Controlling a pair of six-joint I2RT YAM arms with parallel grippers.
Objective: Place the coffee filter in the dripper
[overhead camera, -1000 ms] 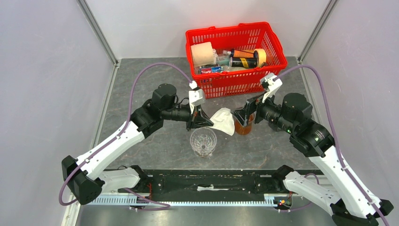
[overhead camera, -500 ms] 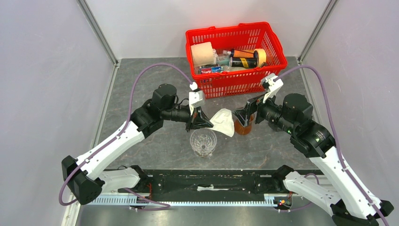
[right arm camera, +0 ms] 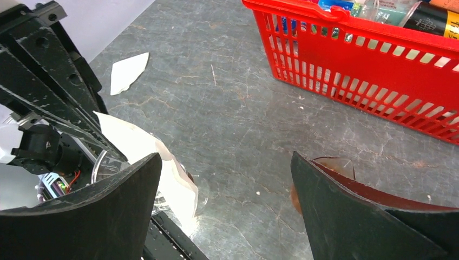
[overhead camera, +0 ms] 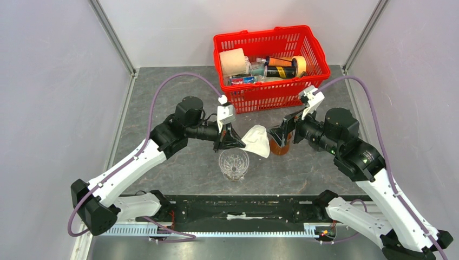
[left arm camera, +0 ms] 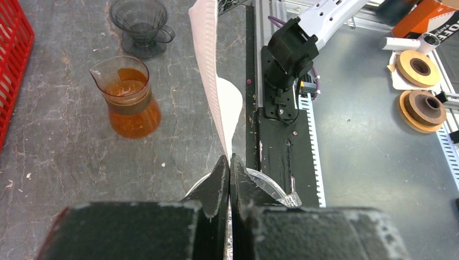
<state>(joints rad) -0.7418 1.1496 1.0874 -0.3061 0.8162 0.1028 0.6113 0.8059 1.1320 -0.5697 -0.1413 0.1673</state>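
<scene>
The dripper (overhead camera: 234, 163) is standing upright on the grey, stone-veined tabletop (overhead camera: 178, 97), whose surface is showing pale crumbs in the left wrist view. Just above the dripper, the left claw (overhead camera: 238, 142) is pinching the coffee filter (overhead camera: 258, 141) by one edge, jaws pressed together on the paper. The white filter is fanning out up and away from the dripper's far right side, hanging in the air and not inside the glass (only a curve of the dripper's rim is showing beneath the fingers in the wrist view). Beyond the filter from the dripper, the right claw (overhead camera: 277, 135) is hanging with its jaws spread wide, gripping nothing, right by a small carafe (left arm camera: 130, 100) of brown liquid. A dark smoky cup (left arm camera: 142, 24) is sitting just past the carafe, farther from the dripper. Well behind the dripper, a red basket (overhead camera: 270, 97) of oddments is resting at the far edge of the tabletop. Pale wall panels (overhead camera: 54, 81) with metal corner posts (overhead camera: 111, 35) are enclosing the cell, and a black rail (overhead camera: 243, 208) is running along the dripper's near side.
</scene>
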